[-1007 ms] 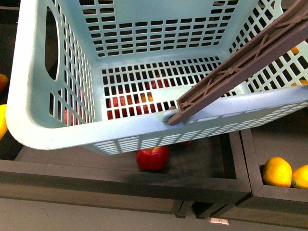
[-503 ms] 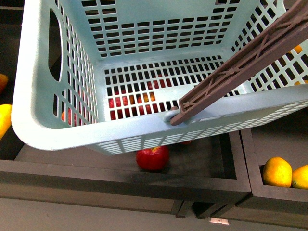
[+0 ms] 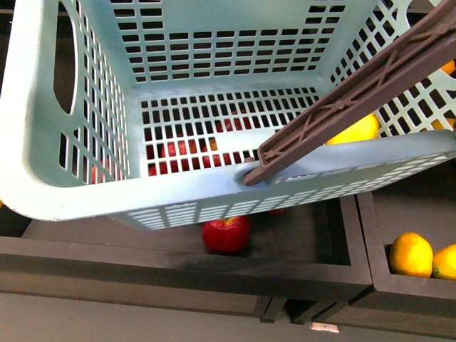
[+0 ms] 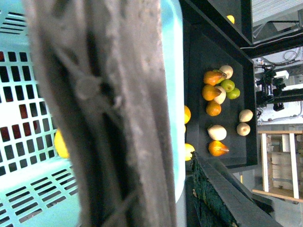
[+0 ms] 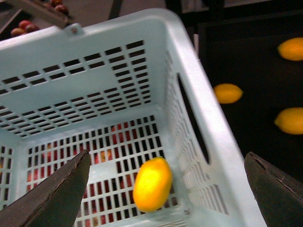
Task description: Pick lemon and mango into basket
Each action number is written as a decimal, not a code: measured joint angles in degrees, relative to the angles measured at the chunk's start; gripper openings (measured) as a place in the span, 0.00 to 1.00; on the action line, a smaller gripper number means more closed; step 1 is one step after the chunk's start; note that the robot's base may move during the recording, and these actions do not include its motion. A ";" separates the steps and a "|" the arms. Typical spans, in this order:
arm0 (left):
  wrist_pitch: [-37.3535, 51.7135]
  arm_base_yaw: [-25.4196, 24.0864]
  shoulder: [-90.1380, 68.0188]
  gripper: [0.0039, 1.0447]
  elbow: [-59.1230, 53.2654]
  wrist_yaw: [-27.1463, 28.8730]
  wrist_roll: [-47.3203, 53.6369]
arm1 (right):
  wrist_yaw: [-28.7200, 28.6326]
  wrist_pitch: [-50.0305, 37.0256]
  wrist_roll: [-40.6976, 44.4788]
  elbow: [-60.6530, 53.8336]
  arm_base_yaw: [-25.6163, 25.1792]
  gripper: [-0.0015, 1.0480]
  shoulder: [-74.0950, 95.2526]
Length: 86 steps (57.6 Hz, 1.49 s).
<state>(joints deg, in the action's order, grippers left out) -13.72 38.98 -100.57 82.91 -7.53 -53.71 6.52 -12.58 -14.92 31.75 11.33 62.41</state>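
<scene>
The light turquoise basket point(image 3: 64, 171) hangs tilted over the dark fruit bins and fills the front view. My left gripper point(image 4: 156, 203) is shut on its brown ribbed handle point(image 3: 356, 96), which blocks most of the left wrist view. A bright yellow oval fruit, by its look the lemon point(image 5: 152, 183), is inside the basket near a corner, slightly blurred. It also shows in the front view point(image 3: 354, 130) and the left wrist view point(image 4: 60, 144). My right gripper point(image 5: 166, 158) is open and empty right above it. I cannot make out the mango.
Red apples point(image 3: 226, 234) lie in the bin under the basket. Yellow-orange fruits point(image 3: 410, 254) sit in the right-hand bin, and several lemons point(image 5: 227, 93) lie beside the basket. Further bins hold pears and oranges point(image 4: 213, 92). Dark wooden dividers point(image 3: 363, 235) separate the bins.
The yellow fruit has appeared inside the basket; it was not there before. The basket has shifted and swung a little toward the left.
</scene>
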 joint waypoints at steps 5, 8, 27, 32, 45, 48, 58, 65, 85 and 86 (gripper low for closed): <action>0.00 0.00 -0.02 0.27 0.00 0.00 0.11 | 1.51 3.74 -0.09 -0.17 -3.93 0.92 -4.85; 0.00 0.00 -0.02 0.27 0.00 -0.02 0.11 | 1.75 4.46 0.07 -0.66 -5.68 0.91 -7.13; 0.00 0.13 -0.02 0.27 -0.02 -0.42 -0.07 | -6.36 -18.23 13.38 -16.94 -11.13 0.41 -16.02; 0.00 0.11 -0.02 0.27 0.00 -0.13 -0.02 | -6.38 -18.29 13.84 -19.41 -11.15 0.26 -18.47; 0.00 0.11 -0.02 0.27 0.00 -0.17 -0.04 | -6.38 -17.18 14.62 -24.09 -11.15 0.02 -24.59; 0.00 0.11 -0.02 0.27 0.00 -0.15 -0.02 | -6.38 -16.79 14.62 -24.72 -11.15 0.02 -25.64; 0.00 0.11 -0.02 0.27 0.00 -0.31 -0.04 | -6.38 -14.36 14.62 -26.99 -11.15 0.02 -30.16; 0.00 0.13 -0.02 0.27 0.00 -0.39 -0.04 | -6.38 -12.57 14.62 -27.96 -11.15 0.02 -33.05; 0.00 0.11 -0.02 0.27 0.00 -0.20 -0.04 | -6.38 -10.58 14.73 -29.16 -11.15 0.38 -36.39; 0.00 0.11 -0.02 0.27 0.00 -0.20 -0.04 | -6.38 -10.58 14.73 -29.16 -11.15 0.42 -36.39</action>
<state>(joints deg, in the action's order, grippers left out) -13.72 39.09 -100.60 82.91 -7.73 -53.76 0.14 -23.16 -0.19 2.59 0.19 26.02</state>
